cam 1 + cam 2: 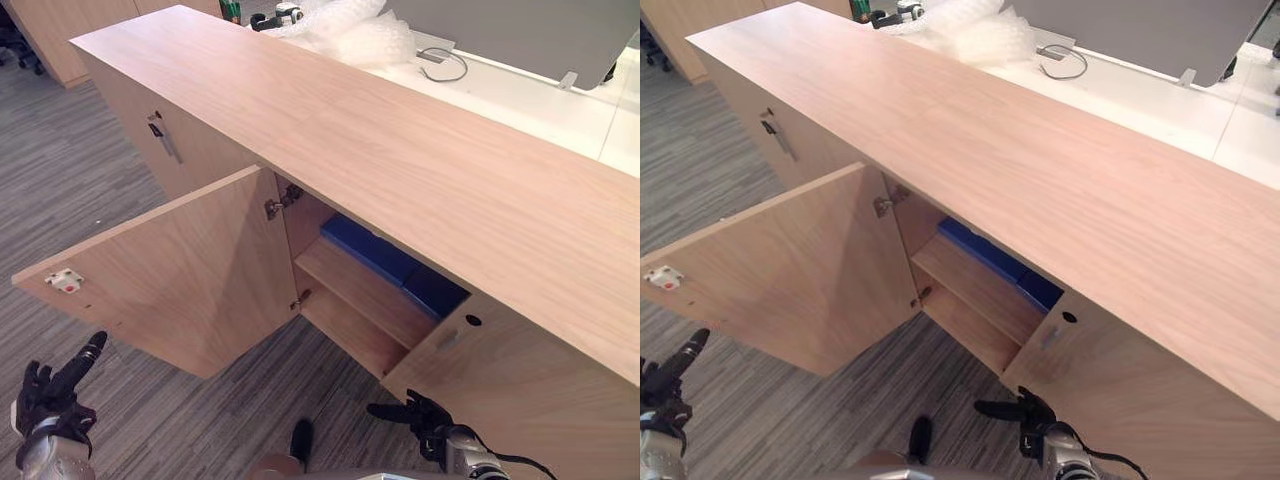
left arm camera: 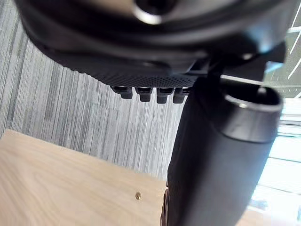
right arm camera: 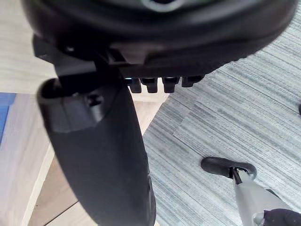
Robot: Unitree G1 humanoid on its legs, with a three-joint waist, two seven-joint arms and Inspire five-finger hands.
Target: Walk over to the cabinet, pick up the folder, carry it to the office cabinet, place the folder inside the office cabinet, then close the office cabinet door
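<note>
A blue folder lies flat on the upper shelf inside the low wooden office cabinet. The cabinet door stands swung wide open toward me, hinged at its right edge. My left hand is low at the left, just in front of the door's free edge, fingers relaxed and holding nothing. My right hand hovers low at the right, by the closed neighbouring door and below the opening, also with nothing in it. In the right wrist view a sliver of the blue folder shows past the thumb.
A lower shelf sits under the folder. Another closed door with a metal handle is further left. Behind the cabinet, a white desk carries bubble wrap and a cable. Grey striped carpet spreads out at the left.
</note>
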